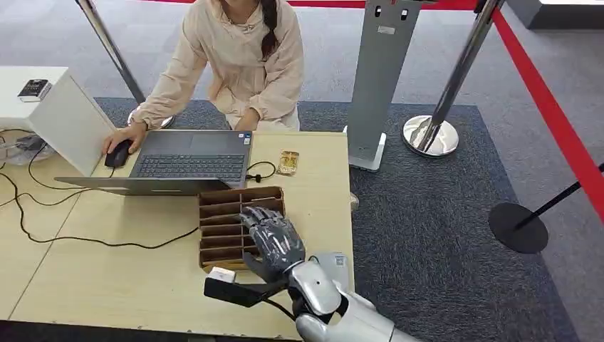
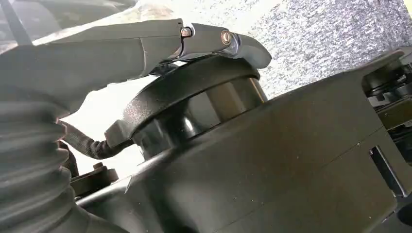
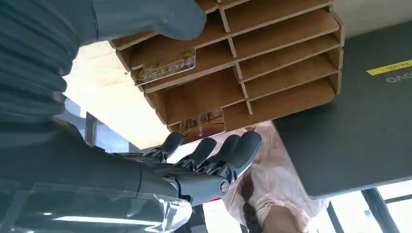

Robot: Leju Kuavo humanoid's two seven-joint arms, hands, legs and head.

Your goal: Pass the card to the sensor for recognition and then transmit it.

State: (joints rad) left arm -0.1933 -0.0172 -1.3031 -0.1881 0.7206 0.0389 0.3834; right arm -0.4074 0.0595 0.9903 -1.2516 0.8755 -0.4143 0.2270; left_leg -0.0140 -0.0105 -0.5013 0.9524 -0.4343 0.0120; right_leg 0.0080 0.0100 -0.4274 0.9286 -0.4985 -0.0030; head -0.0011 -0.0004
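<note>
A light wooden table stands on grey carpet, with a person seated at its far side. The right hand hovers over the cardboard slotted organizer, fingers spread apart and holding nothing. A card lies in one slot just beside the thumb, with what seems another card deeper in. Beyond the organizer sits an open laptop. The left hand's state I cannot tell.

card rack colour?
Brown cardboard rack with slotted dividers, under the right hand; the right wrist view shows it best.
</note>
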